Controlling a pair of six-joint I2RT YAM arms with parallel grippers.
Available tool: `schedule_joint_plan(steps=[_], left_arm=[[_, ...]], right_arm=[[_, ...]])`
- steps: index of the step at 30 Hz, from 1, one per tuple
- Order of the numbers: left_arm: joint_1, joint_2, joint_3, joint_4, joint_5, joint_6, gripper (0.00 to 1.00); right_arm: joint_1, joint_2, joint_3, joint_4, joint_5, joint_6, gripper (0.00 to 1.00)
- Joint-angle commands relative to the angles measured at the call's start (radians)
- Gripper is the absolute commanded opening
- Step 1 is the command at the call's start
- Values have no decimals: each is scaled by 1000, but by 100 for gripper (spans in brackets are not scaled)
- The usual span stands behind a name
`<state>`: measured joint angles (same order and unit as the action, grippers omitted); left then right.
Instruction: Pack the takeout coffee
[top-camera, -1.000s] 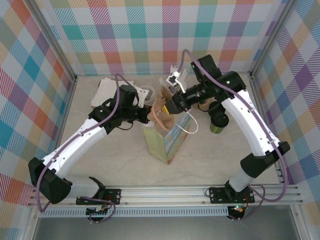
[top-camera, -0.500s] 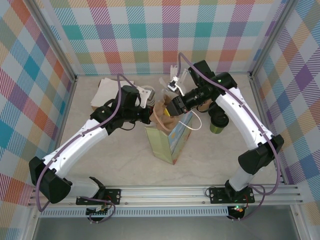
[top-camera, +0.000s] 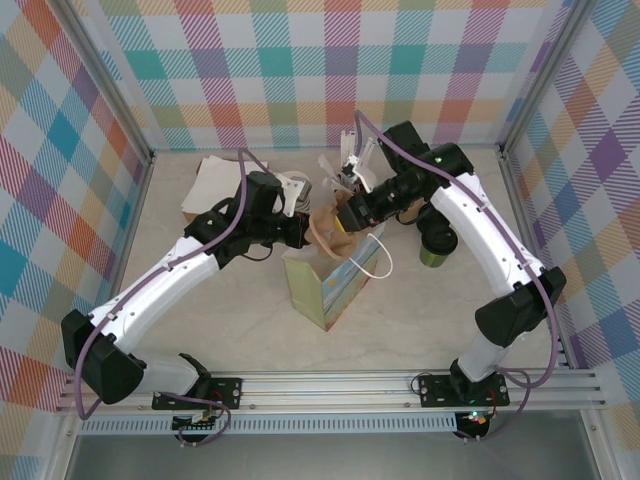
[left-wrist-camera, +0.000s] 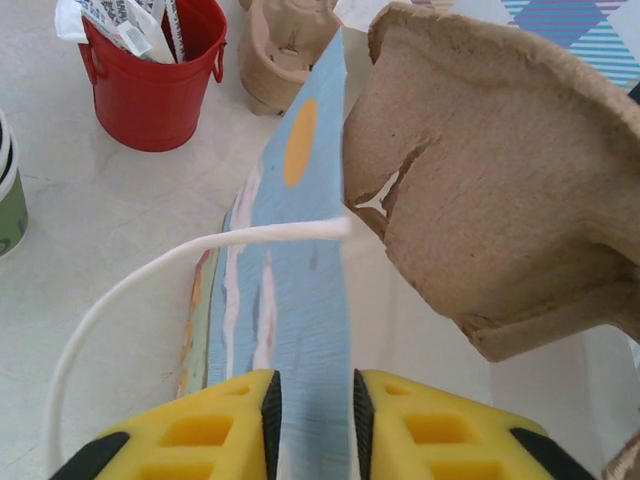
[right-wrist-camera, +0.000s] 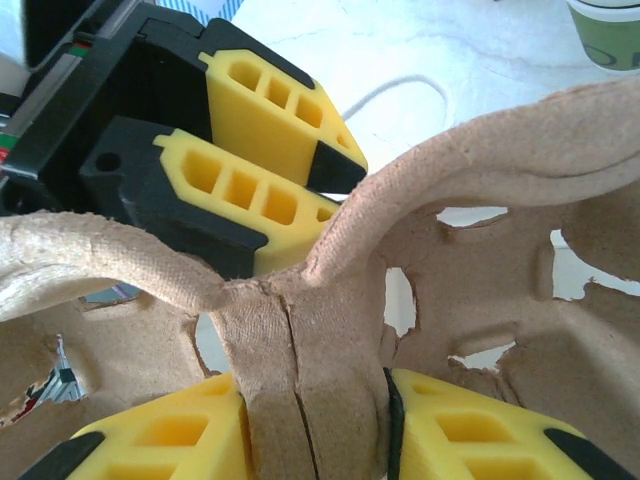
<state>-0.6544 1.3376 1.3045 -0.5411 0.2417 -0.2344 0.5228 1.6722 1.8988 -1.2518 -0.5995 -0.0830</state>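
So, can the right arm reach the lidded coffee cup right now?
Probably not yet: the right gripper is clamped on the pulp carrier above the bag. The coffee cup itself stands in the open beside that arm.

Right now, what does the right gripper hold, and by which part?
The right gripper holds the brown pulp cup carrier, pinched by its central raised ridge.

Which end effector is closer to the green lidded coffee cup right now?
Right. The right end effector, gripping the pulp carrier above the bag, is on the side of the coffee cup; the left end effector is at the bag's opposite edge.
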Motion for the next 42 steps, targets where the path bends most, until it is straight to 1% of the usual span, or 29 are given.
schedule_joint_plan(steps=[1, 7, 10, 13, 19, 27, 34, 42], left_arm=[[-12, -44, 10, -8, -12, -5, 31], [-12, -70, 2, -44, -37, -5, 40], [-13, -84, -3, -68, -60, -3, 48], [-11, -104, -19, -86, -80, -2, 53], [-12, -154, -59, -100, -95, -19, 58], [-11, -175, -114, -108, -79, -32, 62], [-11, -195, -129, -128, -84, -32, 63], [-11, -205, -137, -139, -58, -32, 63]], right_arm=[[-7, 9, -5, -22, 14, 0, 36], [-9, 18, 4, -17, 32, 27, 36], [-9, 21, 9, -15, 36, 36, 36], [-9, 24, 11, -17, 47, 39, 35], [-9, 27, 11, -23, 75, 43, 35], [-9, 35, 11, -29, 108, 48, 35], [-8, 33, 6, -32, 151, 50, 35], [-8, 34, 3, -37, 208, 53, 35]])
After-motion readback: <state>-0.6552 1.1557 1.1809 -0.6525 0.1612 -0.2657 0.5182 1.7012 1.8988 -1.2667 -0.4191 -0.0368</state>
